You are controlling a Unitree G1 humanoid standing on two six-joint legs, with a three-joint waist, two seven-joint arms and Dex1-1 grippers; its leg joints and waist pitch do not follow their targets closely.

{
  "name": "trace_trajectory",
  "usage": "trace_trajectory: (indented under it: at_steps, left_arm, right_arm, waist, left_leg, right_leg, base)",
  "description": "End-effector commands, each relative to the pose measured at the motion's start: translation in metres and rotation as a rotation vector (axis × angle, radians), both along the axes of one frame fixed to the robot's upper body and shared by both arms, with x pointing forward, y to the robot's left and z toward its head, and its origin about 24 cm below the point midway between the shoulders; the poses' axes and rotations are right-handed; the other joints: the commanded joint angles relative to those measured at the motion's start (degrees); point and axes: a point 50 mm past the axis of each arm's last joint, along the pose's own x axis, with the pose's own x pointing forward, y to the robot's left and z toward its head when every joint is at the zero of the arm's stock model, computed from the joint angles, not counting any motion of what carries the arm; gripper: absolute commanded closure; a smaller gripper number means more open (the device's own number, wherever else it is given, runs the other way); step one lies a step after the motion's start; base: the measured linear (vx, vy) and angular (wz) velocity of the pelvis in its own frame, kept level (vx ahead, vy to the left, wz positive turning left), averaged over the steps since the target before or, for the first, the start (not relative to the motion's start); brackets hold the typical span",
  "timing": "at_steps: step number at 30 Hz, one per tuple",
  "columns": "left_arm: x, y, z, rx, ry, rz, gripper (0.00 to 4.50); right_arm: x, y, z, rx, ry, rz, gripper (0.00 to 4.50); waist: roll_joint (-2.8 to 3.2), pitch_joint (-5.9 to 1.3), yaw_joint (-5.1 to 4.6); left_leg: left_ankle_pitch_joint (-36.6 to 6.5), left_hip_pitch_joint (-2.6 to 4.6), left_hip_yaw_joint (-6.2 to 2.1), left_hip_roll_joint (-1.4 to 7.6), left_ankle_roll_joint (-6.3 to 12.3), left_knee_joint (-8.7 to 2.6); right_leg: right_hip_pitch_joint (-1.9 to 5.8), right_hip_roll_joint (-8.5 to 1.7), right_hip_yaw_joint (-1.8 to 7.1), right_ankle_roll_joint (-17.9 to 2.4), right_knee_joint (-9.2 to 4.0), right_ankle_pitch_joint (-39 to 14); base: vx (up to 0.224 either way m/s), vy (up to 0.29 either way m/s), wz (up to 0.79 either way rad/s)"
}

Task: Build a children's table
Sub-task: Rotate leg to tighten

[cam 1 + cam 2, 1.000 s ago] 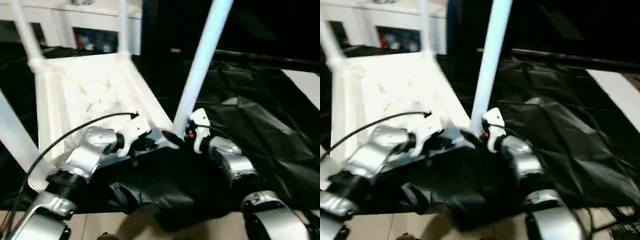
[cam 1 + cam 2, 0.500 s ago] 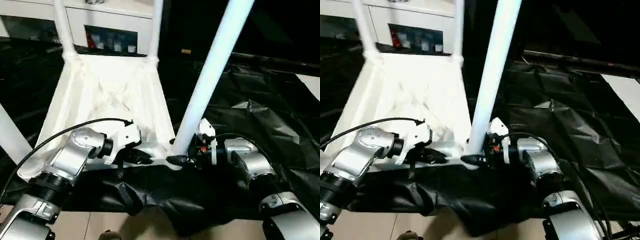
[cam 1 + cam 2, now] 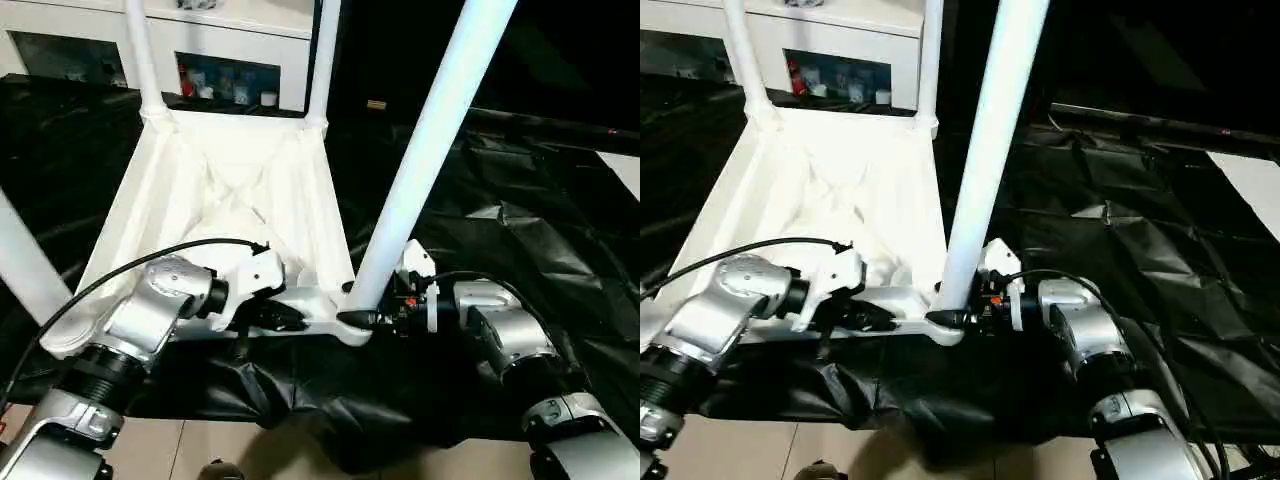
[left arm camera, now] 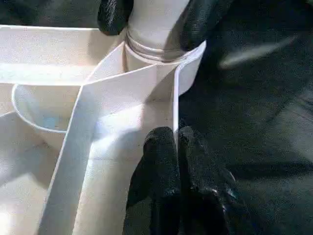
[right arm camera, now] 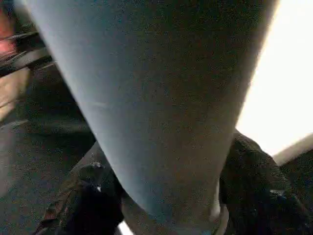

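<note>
Comparing head views against second ago: whole picture shifts, so camera moved; white plastic tabletop [image 3: 235,215] lies upside down on black plastic sheet [image 3: 520,240], ribbed underside up. Long white tubular leg [image 3: 420,170] still leans in near right corner socket [image 3: 352,322]; judgement: seating nearly complete. Two far legs upright.
Left wrist view: left claw [image 4: 175,142] clenched on thin white rim wall [image 4: 174,105], steadying top.
Right wrist view: right claw [image 5: 161,196] grasping leg base, black fingers [image 5: 83,196] either side.
</note>
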Motion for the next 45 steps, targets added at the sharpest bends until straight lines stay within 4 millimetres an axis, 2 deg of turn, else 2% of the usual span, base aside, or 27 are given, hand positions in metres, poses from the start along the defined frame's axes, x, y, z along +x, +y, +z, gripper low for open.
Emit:
trace_trajectory:
  at_steps: [1, 2, 3, 5, 7, 9, 10, 11, 13, 14, 15, 17, 25, 26, 28, 30, 33, 37, 45]
  left_arm:
    - [0.015, -0.022, 0.014, -0.061, -0.101, 0.097, 4.5]
    - [0.018, -0.028, 0.015, -0.061, -0.13, 0.132, 4.5]
    - [0.018, -0.028, 0.015, -0.061, -0.13, 0.132, 4.5]
    - [0.017, -0.042, 0.015, -0.081, -0.143, 0.164, 4.5]
    - [0.016, -0.048, 0.014, -0.091, -0.141, 0.174, 4.5]
    - [0.012, -0.056, 0.012, -0.106, -0.132, 0.162, 4.5]
    - [0.011, -0.057, 0.011, -0.108, -0.13, 0.158, 4.5]
    - [0.009, -0.06, 0.01, -0.107, -0.125, 0.145, 4.5]
    - [0.009, -0.06, 0.009, -0.102, -0.127, 0.15, 4.5]
    - [0.01, -0.058, 0.009, -0.095, -0.13, 0.151, 4.5]
    - [0.01, -0.057, 0.009, -0.09, -0.132, 0.15, 4.5]
    - [0.009, -0.052, 0.01, -0.085, -0.132, 0.13, 4.5]
    - [-0.001, -0.034, 0.008, -0.087, -0.071, -0.006, 4.5]
    - [-0.002, -0.033, 0.009, -0.091, -0.067, -0.016, 4.5]
    - [-0.002, -0.032, 0.008, -0.093, -0.06, -0.021, 4.5]
    - [-0.002, -0.025, 0.007, -0.086, -0.056, -0.045, 4.5]
    - [-0.002, -0.023, 0.008, -0.095, -0.045, -0.06, 4.5]
    - [-0.003, -0.019, 0.008, -0.098, -0.027, -0.082, 4.5]
    - [-0.003, -0.011, 0.006, -0.076, -0.004, -0.108, 4.5]
  right_arm:
    - [0.008, 0.02, -0.014, -0.008, 0.035, -0.218, 2.11]
    - [0.012, 0.025, -0.015, 0.018, 0.054, -0.309, 2.11]
    - [0.012, 0.025, -0.015, 0.019, 0.054, -0.31, 2.14]
    - [0.018, 0.036, -0.017, 0.046, 0.081, -0.468, 2.14]
    - [0.019, 0.042, -0.017, 0.058, 0.092, -0.508, 2.14]
    - [0.017, 0.054, -0.015, 0.086, 0.087, -0.478, 2.14]
    - [0.016, 0.057, -0.014, 0.095, 0.084, -0.463, 2.14]
    - [0.014, 0.066, -0.011, 0.121, 0.075, -0.414, 1.8]
    - [0.013, 0.069, -0.01, 0.129, 0.076, -0.401, 1.46]
    - [0.014, 0.069, -0.009, 0.133, 0.077, -0.396, 1.44]
    - [0.015, 0.067, -0.008, 0.13, 0.073, -0.385, 1.32]
    - [0.015, 0.06, -0.006, 0.085, 0.029, -0.315, 1.1]
    - [0.006, 0.021, 0.001, 0.05, -0.014, -0.03, 1.1]
    - [0.004, 0.018, 0.001, 0.045, -0.011, -0.007, 1.1]
    - [0.003, 0.016, 0.001, 0.038, -0.01, 0.012, 1.1]
    - [-0.002, 0.007, 0.0, 0.012, -0.009, 0.094, 1.1]
    - [-0.005, 0.004, -0.001, 0.005, 0.002, 0.14, 1.1]
    - [-0.011, 0.002, -0.002, 0.003, 0.049, 0.223, 1.46]
    - [-0.018, 0.0, -0.004, -0.02, 0.092, 0.31, 2.15]
  waist:
    - [1.14, -3.35, -0.55]
    - [1.1, -3.36, -1.02]
    - [1.01, -3.49, -1.29]
    - [1.33, -3.47, -1.99]
    - [1.24, -3.43, -2.31]
    - [1.14, -3.43, -2.55]
    - [1.2, -3.47, -2.67]
    - [1.17, -3.51, -2.69]
    - [1.2, -3.54, -2.79]
    - [1.06, -3.56, -2.73]
    - [1.22, -3.58, -2.65]
    - [1.17, -3.6, -2.63]
    - [1.25, -3.89, -2.07]
    - [1.22, -3.89, -1.62]
    - [1.24, -3.94, -1.25]
    - [1.31, -3.83, -1.07]
    - [1.18, -3.69, -0.82]
    - [1.15, -3.56, -0.53]
    - [1.12, -3.55, -0.13]
  left_leg:
    - [-21.83, 0.73, 0.62, -0.84, -2.6, -3.9]
    - [-23.01, 0.76, 0.38, -0.94, -3.29, -3.93]
    - [-23.24, 0.61, 0.2, -1.0, -3.37, -3.91]
    - [-23.34, 0.32, 0.08, -0.94, -3.12, -4.08]
    - [-25.05, 0.76, 0.14, -1.1, -2.79, -3.81]
    - [-25.25, 0.79, 0.23, -1.13, -2.0, -3.71]
    - [-25.04, 0.63, 0.18, -1.09, -1.68, -3.75]
    - [-24.52, 0.51, 0.25, -1.01, -1.37, -3.79]
    - [-23.94, 0.41, 0.31, -0.97, -1.2, -3.85]
    - [-23.53, 0.52, 0.38, -0.92, -1.02, -3.83]
    - [-23.41, 0.63, 0.43, -0.91, -0.93, -3.81]
    - [-22.43, 0.43, 0.53, -0.87, -0.65, -3.86]
    - [-18.0, 0.24, 0.78, -0.76, 0.83, -3.61]
    - [-16.58, 0.39, 0.96, -0.67, 1.28, -3.5]
    - [-16.24, 0.42, 1.0, -0.72, 1.24, -3.5]
    - [-17.28, 0.54, 1.0, -0.69, 1.15, -3.55]
    - [-19.07, 0.61, 0.99, -0.71, 0.77, -3.63]
    - [-20.43, 0.69, 0.9, -0.62, 0.61, -3.71]
    - [-20.92, 0.66, 0.8, -0.62, 0.05, -3.78]
  right_leg:
    - [2.04, -2.01, 1.61, -8.9, -4.75, -23.18]
    - [1.97, -2.12, 1.35, -7.72, -5.12, -26.69]
    - [2.21, -2.17, 1.17, -7.09, -5.15, -27.87]
    - [2.22, -2.0, 1.11, -6.53, -5.44, -27.03]
    - [1.77, -1.92, 0.99, -6.27, -5.77, -28.44]
    - [1.59, -1.84, 1.05, -6.38, -5.94, -28.11]
    - [1.74, -1.8, 1.06, -6.56, -5.84, -27.34]
    - [1.76, -1.76, 1.14, -6.98, -5.69, -25.82]
    - [1.84, -1.65, 1.23, -7.61, -5.45, -23.73]
    - [1.79, -1.65, 1.3, -8.09, -5.3, -22.8]
    - [1.72, -1.62, 1.36, -8.38, -5.27, -22.18]
    - [1.95, -1.55, 1.42, -9.06, -5.02, -20.11]
    - [2.67, -1.48, 1.56, -11.37, -4.22, -12.87]
    - [2.56, -1.44, 1.65, -12.18, -3.96, -10.35]
    - [2.68, -1.47, 1.61, -12.6, -3.85, -9.93]
    - [2.64, -1.52, 1.57, -12.45, -4.07, -11.36]
    - [2.51, -1.66, 1.64, -11.67, -4.36, -14.71]
    - [2.32, -1.76, 1.64, -10.8, -4.67, -18.02]
    - [2.23, -1.78, 1.59, -10.01, -4.78, -20.09]
  base:
    - [0.0, 0.0, 0.0]
    - [-0.051, -0.007, -0.08]
    - [-0.051, -0.007, -0.08]
    - [0.0, 0.0, 0.0]
    - [0.0, 0.0, 0.0]
    - [0.0, 0.0, 0.0]
    - [0.0, 0.0, 0.0]
    - [0.0, 0.0, 0.0]
    - [0.0, 0.0, 0.0]
    - [0.0, 0.0, 0.0]
    - [0.0, 0.0, 0.0]
    - [0.0, 0.0, 0.0]
    - [0.0, 0.0, 0.0]
    - [0.0, 0.0, 0.0]
    - [0.0, 0.0, 0.0]
    - [0.0, 0.0, 0.0]
    - [0.0, 0.0, 0.0]
    - [0.0, 0.0, 0.0]
    - [0.0, 0.0, 0.0]
